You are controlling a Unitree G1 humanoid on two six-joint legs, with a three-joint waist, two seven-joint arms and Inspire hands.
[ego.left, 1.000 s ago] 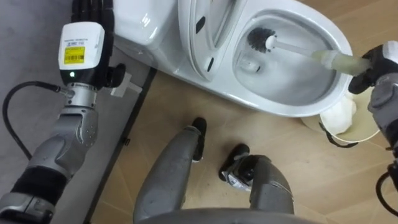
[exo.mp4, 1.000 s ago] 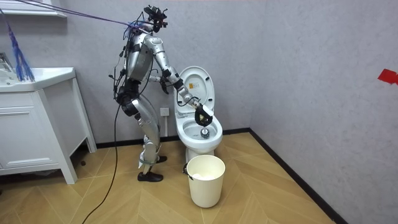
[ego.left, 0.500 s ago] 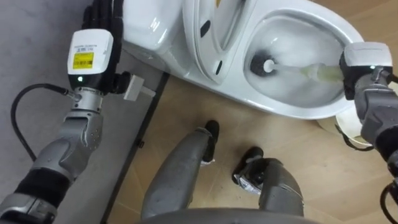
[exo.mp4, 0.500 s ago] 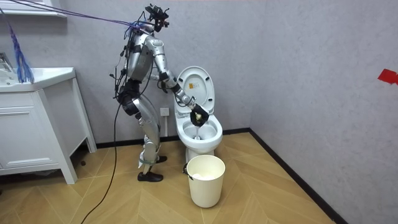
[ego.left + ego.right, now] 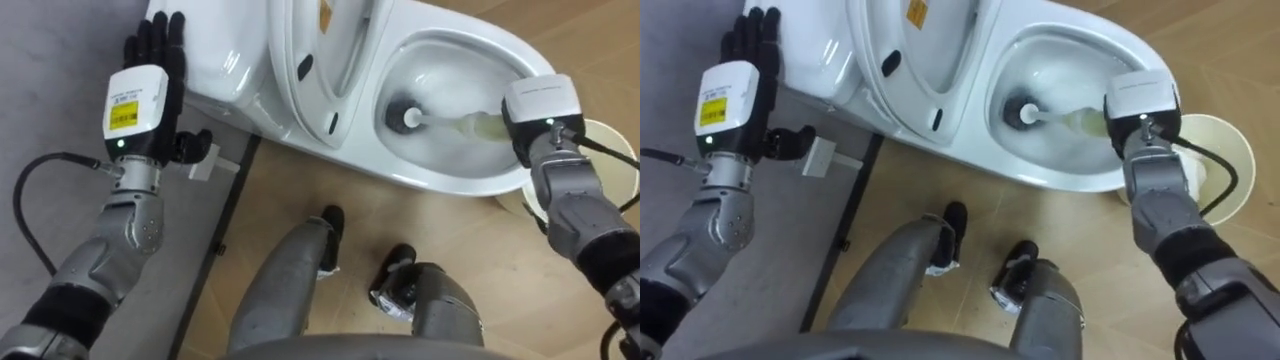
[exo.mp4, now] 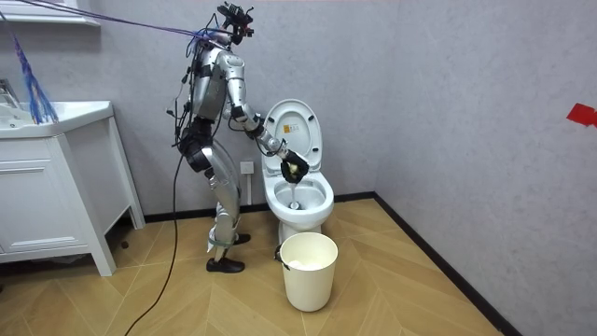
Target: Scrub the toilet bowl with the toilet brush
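I saw the robot standing at the toilet (image 6: 300, 220), leaning over it, with a white bin (image 6: 308, 271) on the floor just in front of the bowl. Its right hand (image 5: 541, 108) was closed round the handle of the toilet brush (image 5: 404, 117), whose dark head sat low inside the bowl. A second earlier that hand had been out past the rim; it had since drawn in over the bowl. The left hand (image 5: 137, 96) stayed raised beside the tank, fingers straight.
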